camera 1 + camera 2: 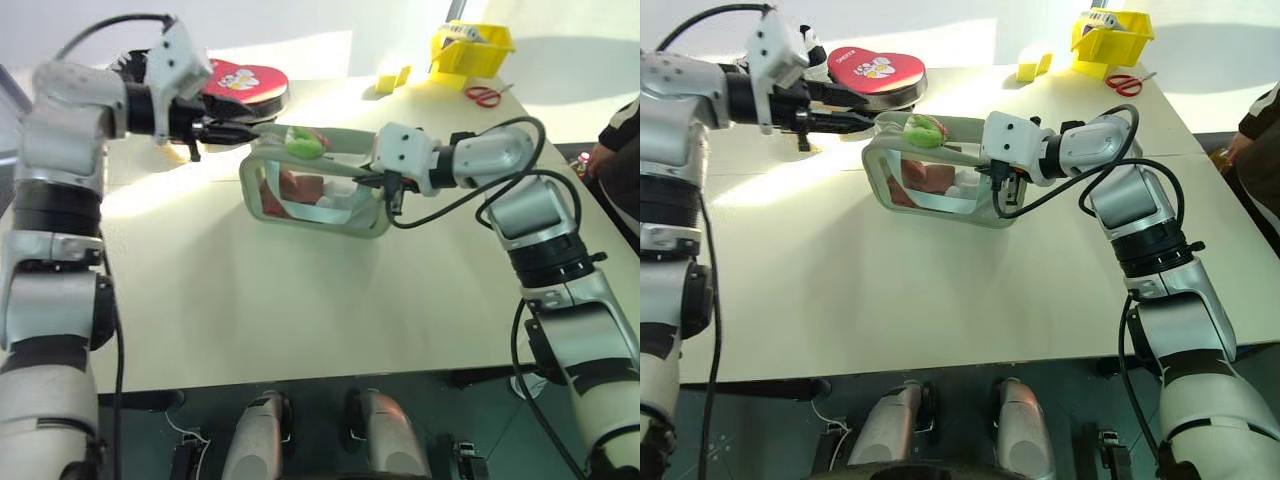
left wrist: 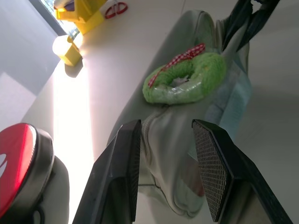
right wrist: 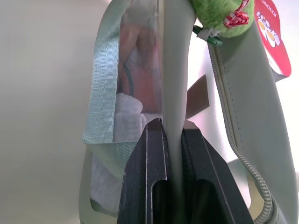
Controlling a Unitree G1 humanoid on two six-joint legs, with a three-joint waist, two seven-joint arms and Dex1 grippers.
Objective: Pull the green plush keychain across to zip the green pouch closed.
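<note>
The green pouch (image 1: 310, 222) stands on its long edge mid-table, its clear window facing me. The green plush keychain (image 1: 303, 143) rests on the pouch's top, toward its left end, with a red-checked ribbon on it (image 2: 180, 56). My left gripper (image 1: 235, 132) is open just left of the keychain; in the left wrist view its fingers (image 2: 124, 172) stand apart with the pouch's end fabric between them and the keychain (image 2: 187, 84) beyond their tips. My right gripper (image 3: 173, 123) is shut on the pouch's top edge at its right end (image 1: 375, 178).
A red heart-shaped tin (image 1: 245, 80) sits behind the left gripper. At the back right are a yellow bin (image 1: 470, 45), red scissors (image 1: 485, 95) and a small yellow piece (image 1: 393, 78). A person (image 1: 612, 150) stands at the right edge. The table (image 1: 300, 320) is bare in front.
</note>
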